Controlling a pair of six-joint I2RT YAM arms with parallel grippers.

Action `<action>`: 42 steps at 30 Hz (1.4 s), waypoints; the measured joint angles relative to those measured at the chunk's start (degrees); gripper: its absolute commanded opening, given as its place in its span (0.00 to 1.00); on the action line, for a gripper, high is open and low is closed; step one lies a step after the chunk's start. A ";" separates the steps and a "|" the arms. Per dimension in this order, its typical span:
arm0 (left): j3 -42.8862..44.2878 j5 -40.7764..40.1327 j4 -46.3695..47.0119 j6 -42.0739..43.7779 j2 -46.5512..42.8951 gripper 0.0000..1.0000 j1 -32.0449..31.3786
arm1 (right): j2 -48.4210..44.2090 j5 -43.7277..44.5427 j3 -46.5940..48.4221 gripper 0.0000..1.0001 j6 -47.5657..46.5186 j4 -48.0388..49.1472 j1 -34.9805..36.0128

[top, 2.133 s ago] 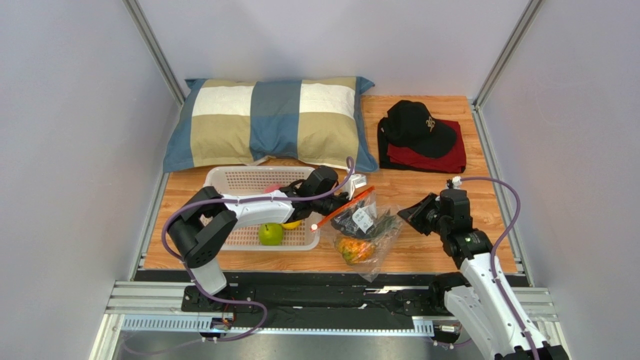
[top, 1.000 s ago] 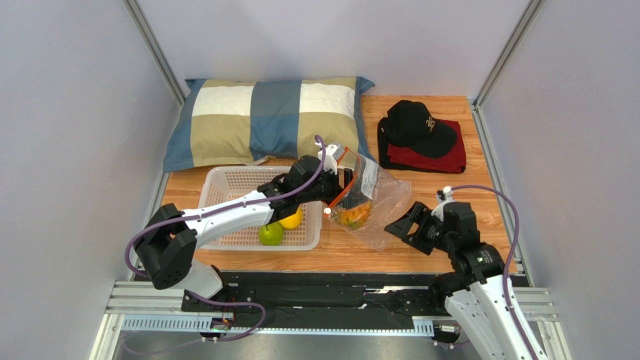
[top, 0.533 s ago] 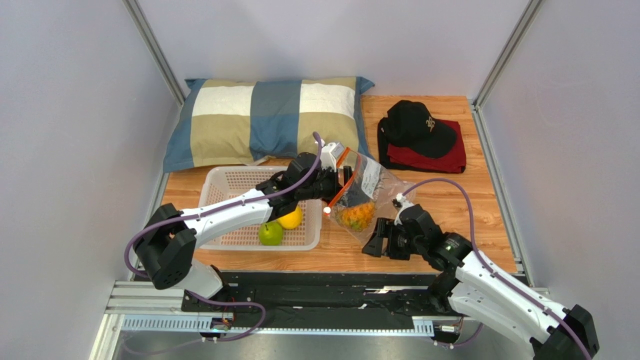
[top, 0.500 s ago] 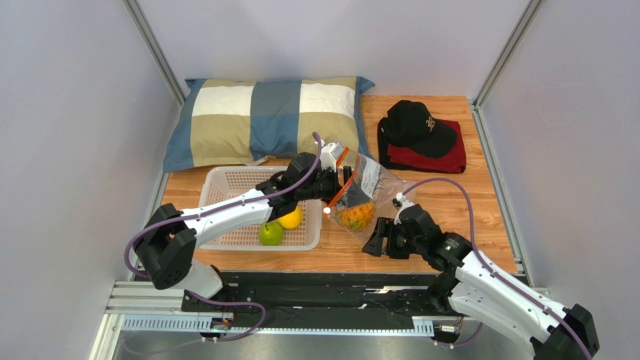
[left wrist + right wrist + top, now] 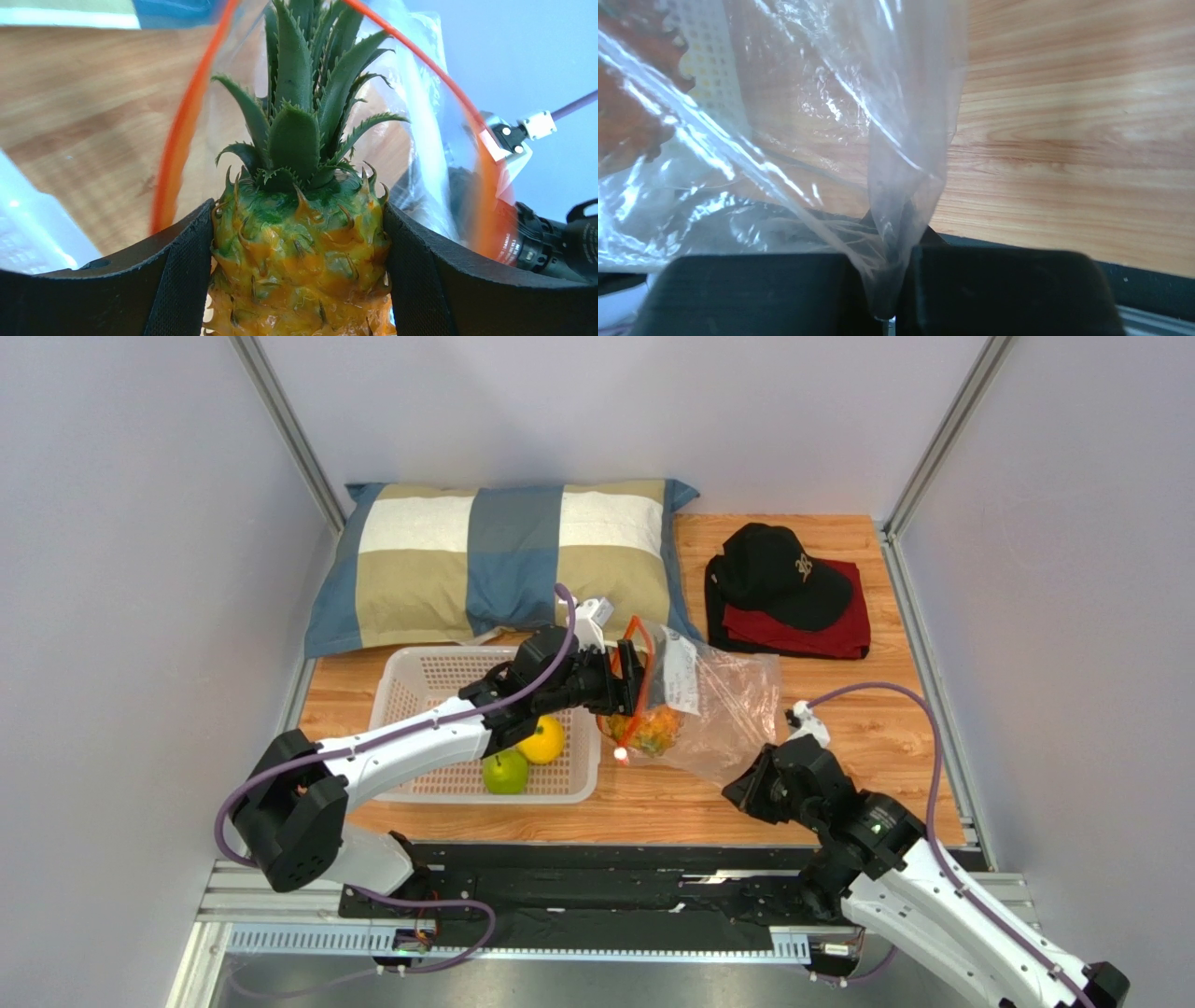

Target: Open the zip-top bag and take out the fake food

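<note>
Inside the open mouth of the clear crinkly plastic zip-top bag [image 5: 718, 703], held up beside the white perforated basket [image 5: 446, 676], my left gripper [image 5: 298, 210] is clamped across the small orange plastic pineapple [image 5: 298, 269]; its body looks light, rigid and knobbly enough not to slip. My right gripper [image 5: 882, 276] pinches the bag's limp, slippery bottom corner, best held where the film bunches.

No legible text; white label [image 5: 682, 672] on zip-top bag [image 5: 732, 711] unreadable.
</note>
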 measured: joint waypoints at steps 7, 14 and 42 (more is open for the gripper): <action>-0.22 -4.76 -1.79 1.57 -5.11 0.00 0.13 | -8.79 5.33 0.37 0.00 10.16 -7.74 0.11; -1.62 -11.96 -6.69 6.27 -13.53 0.00 1.38 | -10.64 9.40 0.63 0.00 15.50 -13.64 0.11; -14.32 -53.55 -52.57 -3.28 -46.82 0.78 3.78 | -4.94 2.58 3.06 0.86 6.95 -12.48 0.09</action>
